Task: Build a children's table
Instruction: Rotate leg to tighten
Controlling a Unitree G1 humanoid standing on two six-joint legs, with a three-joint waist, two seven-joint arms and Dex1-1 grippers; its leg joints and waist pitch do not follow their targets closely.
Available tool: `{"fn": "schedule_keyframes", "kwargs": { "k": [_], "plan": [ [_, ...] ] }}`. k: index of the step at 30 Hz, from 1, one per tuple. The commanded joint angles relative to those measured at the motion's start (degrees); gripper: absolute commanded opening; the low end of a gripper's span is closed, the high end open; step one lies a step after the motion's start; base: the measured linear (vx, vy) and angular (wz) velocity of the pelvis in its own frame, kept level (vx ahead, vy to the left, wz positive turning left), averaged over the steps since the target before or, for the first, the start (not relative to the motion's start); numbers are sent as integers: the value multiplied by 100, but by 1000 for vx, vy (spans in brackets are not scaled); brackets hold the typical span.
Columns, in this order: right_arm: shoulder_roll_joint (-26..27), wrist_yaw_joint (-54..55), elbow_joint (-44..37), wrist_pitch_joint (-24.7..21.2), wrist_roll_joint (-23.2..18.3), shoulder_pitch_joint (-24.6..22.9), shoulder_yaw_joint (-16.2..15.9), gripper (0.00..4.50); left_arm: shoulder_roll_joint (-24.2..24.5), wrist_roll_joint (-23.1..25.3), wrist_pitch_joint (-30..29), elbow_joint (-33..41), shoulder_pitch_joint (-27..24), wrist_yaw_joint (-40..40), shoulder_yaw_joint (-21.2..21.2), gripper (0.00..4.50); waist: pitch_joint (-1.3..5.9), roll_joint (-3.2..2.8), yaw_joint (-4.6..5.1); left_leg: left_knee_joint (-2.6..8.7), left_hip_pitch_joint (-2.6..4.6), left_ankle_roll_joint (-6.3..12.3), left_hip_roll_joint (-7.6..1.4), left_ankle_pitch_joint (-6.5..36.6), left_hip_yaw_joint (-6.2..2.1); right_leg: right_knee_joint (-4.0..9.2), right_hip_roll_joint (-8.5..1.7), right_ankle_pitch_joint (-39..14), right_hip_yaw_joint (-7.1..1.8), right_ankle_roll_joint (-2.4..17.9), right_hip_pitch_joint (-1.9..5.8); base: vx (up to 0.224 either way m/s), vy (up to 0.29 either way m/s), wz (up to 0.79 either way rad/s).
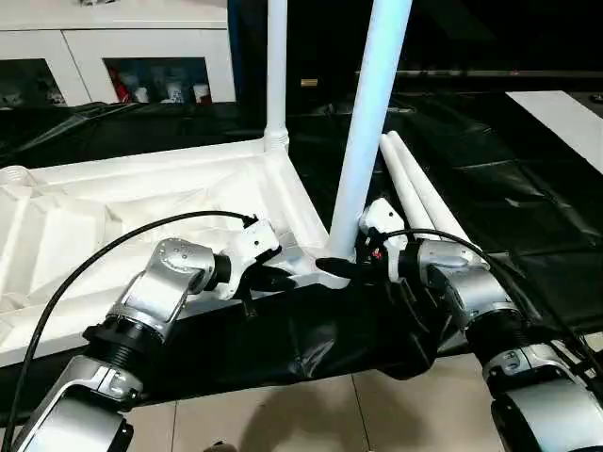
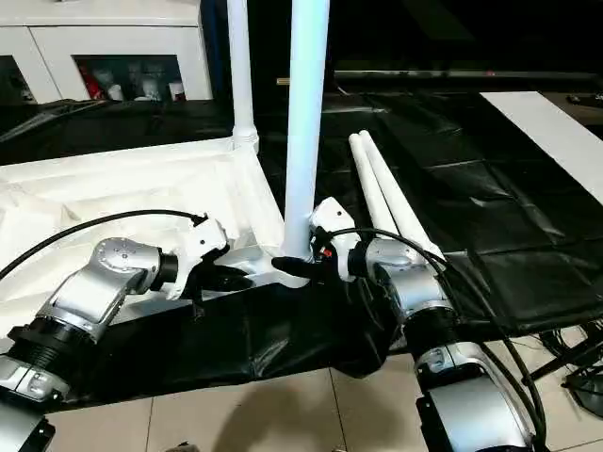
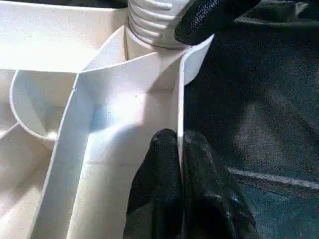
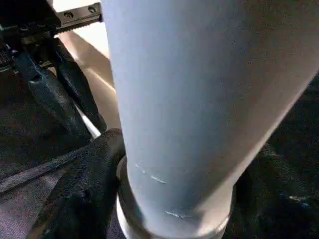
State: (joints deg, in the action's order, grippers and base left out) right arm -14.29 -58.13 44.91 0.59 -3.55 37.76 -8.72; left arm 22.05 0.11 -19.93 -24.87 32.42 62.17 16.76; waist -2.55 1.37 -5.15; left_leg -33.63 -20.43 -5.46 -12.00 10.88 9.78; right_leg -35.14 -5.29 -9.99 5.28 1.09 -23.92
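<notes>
1. The white tabletop [image 1: 141, 202] lies upside down on the black cloth-covered surface [image 1: 528, 188], ribbed underside up, its near right corner at the surface's front edge.
2. Four legs in all. Two stand upright in corner sockets: the near leg [image 1: 369, 122] in the near right corner, the far leg [image 1: 276, 71] in the far right corner.
3. The other two are spare legs [image 1: 419, 193], lying side by side and touching on the cloth just right of the tabletop, running away from the robot.
4. The left hand [image 1: 273, 279] is pinched closed on the tabletop's thin side wall near the front right corner; in the left wrist view its fingertips [image 3: 167, 164] sit one on each side of that wall.
5. The right hand [image 1: 341, 267] reaches in from the right to the base of the near leg. One finger [image 4: 84, 189] lies against the leg just above its ribbed collar; the second finger is on the other side of the leg, but I cannot tell whether the leg is gripped.
6. Black cables loop over both silver forearms.
7. Behind the surface at far left stands a white cabinet [image 1: 141, 47] with glass doors and small items inside; a white strip [image 1: 565, 122] lies across the cloth at far right. Tiled floor [image 1: 311, 414] shows below the front edge.
</notes>
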Motion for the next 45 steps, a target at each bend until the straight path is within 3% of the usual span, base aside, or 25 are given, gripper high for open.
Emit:
{"fn": "schedule_keyframes", "kwargs": {
  "k": [1, 5, 7, 8, 12, 16, 19, 22, 24, 27, 29, 30, 32, 33, 35, 38, 39, 42, 43, 45],
  "plan": [
    [-5, 125, 3, 12, 104, -112, -38, 277, -68, -130, -7, 154, 3, 114, 76, 0, 363, 26, 12, 363, -2, 387, -107, 730, 35, 337, -291, -755, -297, 1365, 388, 0, 0, 0],
    [116, 545, 204, -14, 143, -138, 46, 273, -187, -34, 6, -4, 76, -216, 1, 0, 355, 17, 22, 374, -1, 340, -109, 815, 30, 354, -288, -892, -296, 1322, 382, 0, 0, 0],
    [336, 1121, 466, -155, 91, -128, 227, 273, -425, 71, -14, -298, 222, -796, -141, 0, 320, 4, 31, 395, 29, 211, -98, 1053, 29, 433, -297, -1440, -293, 1176, 359, 0, 0, 0],
    [336, 1121, 466, -155, 91, -128, 227, 272, -425, 71, -14, -298, 222, -796, -141, 0, 325, 11, 26, 396, 37, 184, -98, 1079, 27, 448, -311, -1552, -295, 1135, 363, 0, 0, 0],
    [821, 2461, 902, -525, -111, 17, 670, 272, -1008, 140, -420, -803, 520, -2088, -502, 0, 309, 8, 48, 429, 57, 44, -100, 1293, 5, 497, -305, -2054, -295, 947, 342, 0, 0, 0],
    [1340, 4086, 1413, -643, -361, 363, 1167, 272, -1658, -4, -496, -1308, 870, -3222, -908, 0, 332, 22, 57, 414, 49, 3, -64, 1144, 18, 488, -291, -1843, -296, 942, 340, 0, 0, 0],
    [1555, 4465, 1615, -653, -475, 581, 1351, 272, -1850, -23, -444, -1383, 969, -3315, -926, 0, 349, 30, 43, 403, 14, 105, -61, 1063, 18, 474, -292, -1627, -287, 912, 361, 0, 0, 0],
    [1572, 4357, 1694, -413, -195, 722, 1154, 272, -1761, 189, -261, -1424, 990, -3208, -714, 0, 359, 28, 39, 395, 7, 209, -60, 969, 25, 465, -297, -1452, -281, 942, 365, 0, 0, 0],
    [1565, 4239, 1691, -355, -150, 750, 1133, 342, -1705, 208, -240, -1431, 980, -3115, -670, 0, 357, 26, 38, 397, 2, 237, -61, 926, 26, 455, -290, -1381, -282, 951, 366, 0, 0, 0],
    [1530, 4022, 1717, -265, -101, 812, 1126, 344, -1635, 225, -220, -1443, 959, -3004, -630, 0, 338, 36, 65, 414, -15, 261, -59, 1080, 18, 484, -301, -1665, -269, 903, 376, 0, 0, 0],
    [1405, 3692, 1602, -220, -49, 803, 1014, 386, -1524, 217, -141, -1379, 902, -2801, -579, 0, 338, 50, 101, 416, -30, 256, -59, 1096, 12, 490, -300, -1763, -268, 864, 383, 0, 0, 0],
    [1346, 3548, 1549, -188, -3, 790, 939, 386, -1479, 218, -84, -1351, 878, -2714, -555, 0, 340, 40, 110, 418, -27, 258, -63, 1107, 3, 489, -300, -1767, -263, 869, 380, 0, 0, 0],
    [1180, 3176, 1420, -129, 108, 745, 767, 395, -1372, 198, 44, -1272, 810, -2475, -517, 0, 341, 46, 141, 401, -35, 329, -68, 1018, 13, 479, -294, -1579, -265, 954, 382, 0, 0, 0],
    [1098, 2998, 1360, -111, 145, 718, 703, 423, -1322, 184, 121, -1230, 776, -2352, -500, 0, 349, 50, 135, 391, -34, 364, -72, 924, 18, 461, -301, -1445, -272, 1009, 387, 0, 0, 0],
    [867, 2426, 1139, -105, 170, 606, 569, 423, -1173, 108, 137, -1083, 680, -1983, -450, 0, 365, 54, 139, 379, -43, 428, -72, 766, 24, 428, -303, -1216, -279, 1099, 400, 0, 0, 0],
    [445, 1423, 699, 33, 151, 353, 359, 423, -813, 35, 162, -788, 491, -1235, -245, 0, 388, 36, 105, 347, -39, 648, -94, 527, 30, 353, -292, -575, -279, 1296, 410, 0, 0, 0],
    [388, 1316, 665, 69, 153, 326, 349, 423, -742, 38, 223, -742, 456, -1106, -194, 0, 392, 0, 114, 336, -45, 685, -85, 451, 37, 328, -283, -419, -281, 1395, 396, 0, 0, 0],
    [153, 875, 529, 114, 93, 260, 309, 423, -417, -21, 354, -488, 293, -484, 1, 0, 389, -13, 117, 336, -20, 714, -115, 490, 37, 318, -283, -301, -276, 1568, 384, 0, 0, 0],
    [90, 702, 456, 101, 75, 234, 266, 423, -312, -53, 375, -387, 241, -257, 53, 0, 383, -49, 91, 338, 16, 678, -128, 561, 42, 315, -283, -298, -282, 1619, 366, 0, 0, 0],
    [21, 465, 317, 63, 51, 185, 204, 423, -187, -100, 345, -232, 173, 21, 99, 0, 370, -58, 60, 345, 10, 616, -133, 682, 50, 314, -268, -364, -279, 1623, 371, 0, 0, 0]
  ]
}}
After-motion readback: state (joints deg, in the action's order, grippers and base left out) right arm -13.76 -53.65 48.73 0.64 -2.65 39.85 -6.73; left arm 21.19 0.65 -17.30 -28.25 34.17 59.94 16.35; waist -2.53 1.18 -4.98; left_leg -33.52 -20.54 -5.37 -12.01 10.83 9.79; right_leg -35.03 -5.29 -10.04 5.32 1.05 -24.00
